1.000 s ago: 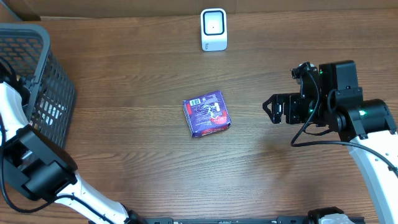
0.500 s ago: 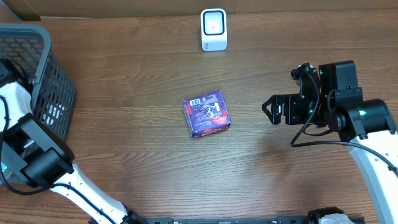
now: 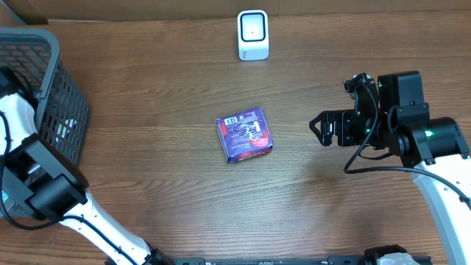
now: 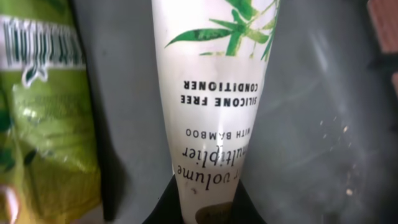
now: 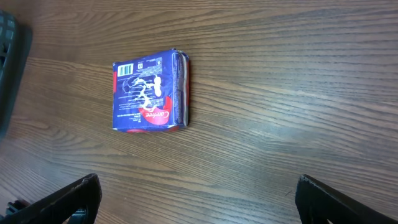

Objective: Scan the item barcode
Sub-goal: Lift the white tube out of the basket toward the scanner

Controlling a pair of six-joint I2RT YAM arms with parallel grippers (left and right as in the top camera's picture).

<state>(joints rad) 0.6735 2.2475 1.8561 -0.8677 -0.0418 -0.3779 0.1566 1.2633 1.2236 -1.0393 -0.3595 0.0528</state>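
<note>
Inside the grey basket [image 3: 45, 46] my left gripper [image 4: 210, 200] is shut on the lower end of a white conditioner tube [image 4: 211, 93] with bamboo leaves printed on it; one black finger sits on each side of the tube. From overhead the left arm [image 3: 16, 110] shows, reaching into the basket. A blue and red packet [image 3: 245, 134] lies flat mid-table, its barcode at its upper left corner [image 5: 126, 68]. The white scanner [image 3: 252, 34] stands at the table's far edge. My right gripper [image 3: 318, 129] hovers open to the right of the packet, holding nothing.
A green bag [image 4: 43, 118] lies beside the tube in the basket. The basket fills the table's left end. Bare wood lies between the packet [image 5: 149, 91] and the right gripper [image 5: 198, 194].
The left arm has shifted slightly over the basket and its jaws have closed on the white tube. The right arm and the packet have not moved.
</note>
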